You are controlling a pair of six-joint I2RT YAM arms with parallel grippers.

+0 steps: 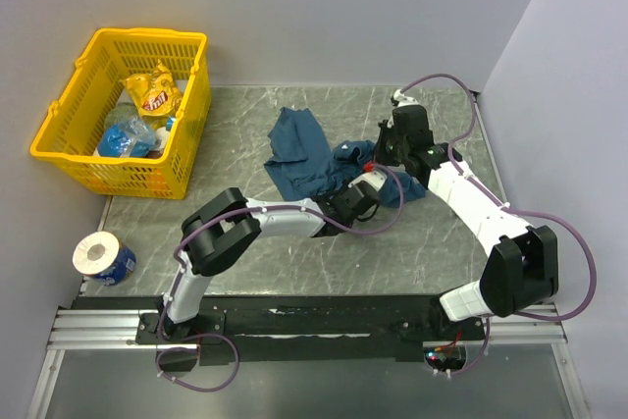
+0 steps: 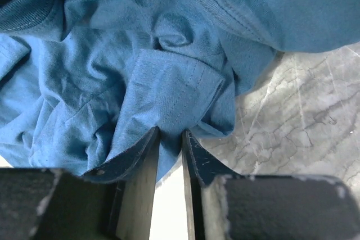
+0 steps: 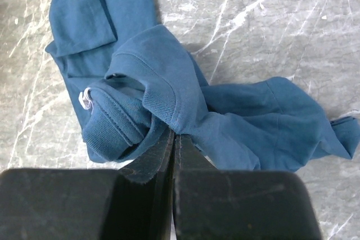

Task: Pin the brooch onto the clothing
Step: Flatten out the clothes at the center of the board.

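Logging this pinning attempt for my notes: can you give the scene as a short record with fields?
shirt: blue, crumpled on the marble table
left pincer: closed on a stitched fold of the shirt
right pincer: shut on cloth by the collar
brooch: not visible in any view
elsewhere: yellow basket with snack bags, far left; a roll at the near left

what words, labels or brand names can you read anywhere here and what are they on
No text here can be read.
Yellow snack bag in the yellow plastic basket: dark logo, too blurred to read.
Small white neck label on the dark teal T-shirt: too small to read.
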